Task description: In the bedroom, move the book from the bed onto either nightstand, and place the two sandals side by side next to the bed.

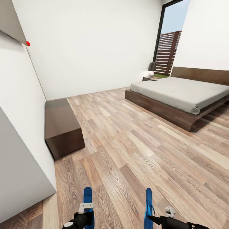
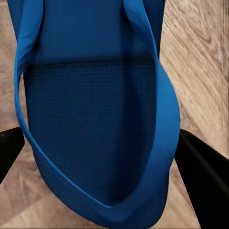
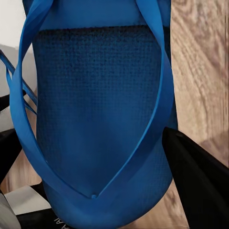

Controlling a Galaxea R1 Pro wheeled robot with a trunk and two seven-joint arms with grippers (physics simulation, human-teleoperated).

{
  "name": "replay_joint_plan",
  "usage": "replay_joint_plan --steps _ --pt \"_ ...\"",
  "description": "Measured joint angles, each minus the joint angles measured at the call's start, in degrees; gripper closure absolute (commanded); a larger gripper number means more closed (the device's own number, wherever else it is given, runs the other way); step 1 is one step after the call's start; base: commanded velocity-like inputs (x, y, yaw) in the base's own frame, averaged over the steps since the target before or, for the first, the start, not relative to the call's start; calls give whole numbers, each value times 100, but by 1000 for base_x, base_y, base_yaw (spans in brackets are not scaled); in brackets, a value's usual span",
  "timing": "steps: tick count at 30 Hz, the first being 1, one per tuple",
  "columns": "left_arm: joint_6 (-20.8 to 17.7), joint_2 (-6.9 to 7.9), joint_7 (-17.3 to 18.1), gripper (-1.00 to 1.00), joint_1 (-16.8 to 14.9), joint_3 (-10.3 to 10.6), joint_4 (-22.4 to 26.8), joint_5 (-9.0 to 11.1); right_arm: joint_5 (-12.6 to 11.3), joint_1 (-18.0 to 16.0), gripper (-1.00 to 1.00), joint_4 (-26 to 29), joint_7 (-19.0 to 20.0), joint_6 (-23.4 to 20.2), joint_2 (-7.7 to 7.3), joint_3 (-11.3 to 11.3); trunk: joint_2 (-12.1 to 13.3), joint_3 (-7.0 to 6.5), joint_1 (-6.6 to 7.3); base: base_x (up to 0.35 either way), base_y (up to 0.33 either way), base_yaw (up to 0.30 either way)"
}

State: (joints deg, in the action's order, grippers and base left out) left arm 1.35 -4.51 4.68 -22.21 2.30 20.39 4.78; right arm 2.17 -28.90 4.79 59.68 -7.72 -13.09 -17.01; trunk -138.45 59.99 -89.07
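A long, low dark-brown cabinet (image 1: 62,127) stands flat against the white wall (image 1: 19,105) on the left, its glossy top bare. High on that wall, a grey slanted panel (image 1: 9,19) ends in a small red dot (image 1: 28,43). Beyond the far white wall (image 1: 95,44), a tall dark-framed window (image 1: 167,41) shows pale sky, a slatted brown fence (image 1: 168,52) and a strip of green grass. A small white round lamp (image 1: 151,73) sits near the window's foot.

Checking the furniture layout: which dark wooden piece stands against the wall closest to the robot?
The low dark cabinet against the left wall, far nearer than the bed or the nightstand beside the window.
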Motion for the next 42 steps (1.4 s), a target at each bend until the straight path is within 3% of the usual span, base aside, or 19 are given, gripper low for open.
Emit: replay_joint_plan --steps 33,42 --pt "0 0 0 100 0 0 -2 0 0 0 100 0 0 0 -1 1 0 0 0 1 0 -300" --pt "-5 0 -1 100 0 0 -3 0 0 0 100 0 0 0 0 -1 0 0 1 162 0 -300"
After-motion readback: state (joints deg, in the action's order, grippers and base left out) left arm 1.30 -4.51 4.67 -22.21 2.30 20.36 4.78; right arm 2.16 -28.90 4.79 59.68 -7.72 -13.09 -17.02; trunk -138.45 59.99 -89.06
